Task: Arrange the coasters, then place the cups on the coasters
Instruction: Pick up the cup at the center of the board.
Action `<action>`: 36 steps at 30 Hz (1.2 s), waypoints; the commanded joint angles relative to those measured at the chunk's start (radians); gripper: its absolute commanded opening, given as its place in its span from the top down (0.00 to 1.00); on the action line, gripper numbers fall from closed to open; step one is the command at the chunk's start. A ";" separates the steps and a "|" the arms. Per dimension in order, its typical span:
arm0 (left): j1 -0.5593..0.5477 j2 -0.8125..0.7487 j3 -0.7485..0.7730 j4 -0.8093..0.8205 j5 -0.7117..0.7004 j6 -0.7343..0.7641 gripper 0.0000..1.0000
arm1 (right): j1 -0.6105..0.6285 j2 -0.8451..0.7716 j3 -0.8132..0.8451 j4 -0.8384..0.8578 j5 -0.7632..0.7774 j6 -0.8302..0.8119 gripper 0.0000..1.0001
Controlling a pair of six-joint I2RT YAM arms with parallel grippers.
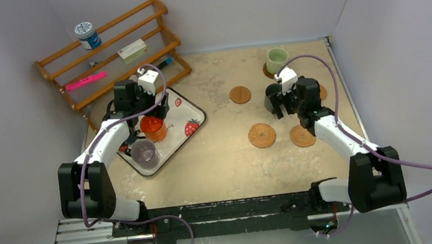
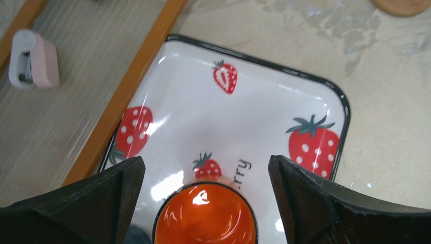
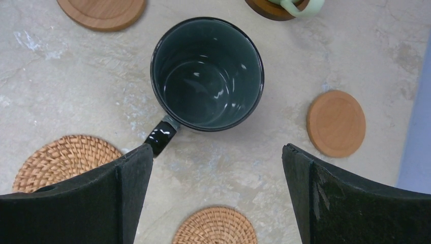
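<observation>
The left jaws are held apart over the orange cup [image 2: 205, 216] on the tray [image 2: 264, 91]. The right jaws are spread above the dark cup [image 3: 207, 73], which is stood on the bare worktop [image 3: 244, 168], with a wicker coaster [image 3: 66, 157] at its 8 o'clock

Strawberry-print tray [image 1: 182, 115] as reference. On it: orange cup [image 1: 153, 129] with the left gripper [image 1: 154, 115] right above it, and a translucent purple-grey cup [image 1: 144, 153] at the tray's near end. Wooden rack [image 1: 113, 54] is just behind the tray, holding a blue-and-white lidded jar [image 1: 87, 35], a white box [image 1: 132, 51] and a pink strip [image 1: 85, 81].

Right of the tray: smooth coaster [image 1: 239, 95] and woven coaster [image 1: 262, 135].

Far right of the tray: pale green cup [image 1: 277, 58] on a dark coaster [image 1: 268, 70], right gripper [image 1: 279, 104] over a mostly hidden dark cup [image 1: 270, 98], a second woven coaster [image 1: 302, 135], and one more coaster [image 1: 322, 92] half under the arm.
</observation>
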 commanded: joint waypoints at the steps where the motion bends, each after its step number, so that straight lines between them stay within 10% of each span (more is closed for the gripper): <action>1: 0.047 -0.047 -0.063 0.092 0.041 0.006 0.00 | 0.023 0.024 0.044 0.096 0.054 0.056 0.01; 19: 0.065 -0.077 -0.139 0.126 0.069 -0.002 0.00 | 0.088 0.131 0.025 0.212 0.266 0.035 0.01; 36: 0.065 -0.099 -0.156 0.137 0.092 -0.012 0.00 | -0.021 0.118 -0.040 0.181 0.095 0.065 0.01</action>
